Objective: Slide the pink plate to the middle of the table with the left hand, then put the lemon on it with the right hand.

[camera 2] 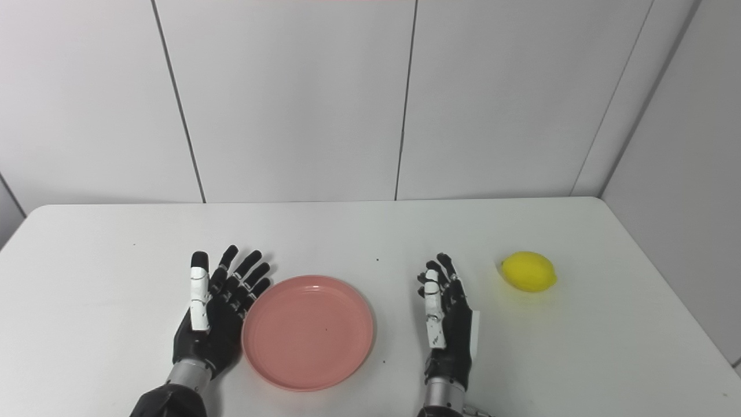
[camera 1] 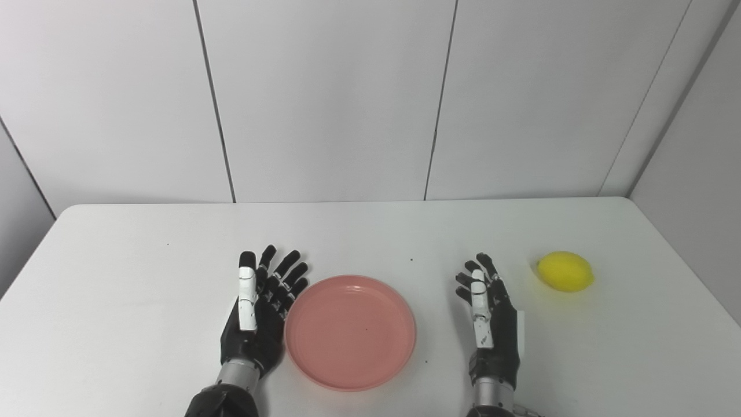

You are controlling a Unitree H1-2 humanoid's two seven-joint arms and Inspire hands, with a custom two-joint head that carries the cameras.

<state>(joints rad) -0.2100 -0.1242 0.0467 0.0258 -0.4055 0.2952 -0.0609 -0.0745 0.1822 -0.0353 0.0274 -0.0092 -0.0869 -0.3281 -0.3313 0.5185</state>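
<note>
Left eye view: nearest you, your left hand (camera 1: 259, 315) lies with fingers spread and holding nothing, its fingers right against the left rim of the pink plate (camera 1: 350, 331); contact looks likely but you cannot be sure. The plate sits bare on the white table (camera 1: 116, 289), near the front edge, roughly mid-width. Your right hand (camera 1: 491, 317) is to the plate's right, apart from it, fingers extended and slightly apart, holding nothing. The lemon (camera 1: 565, 271) rests on the table, farther right and a little farther back, apart from that hand. Right eye view: same layout. Left hand (camera 2: 215, 310) spread beside the plate (camera 2: 308, 331); right hand (camera 2: 447, 318) unloaded; lemon (camera 2: 528, 271) alone toward the table's right side.
</note>
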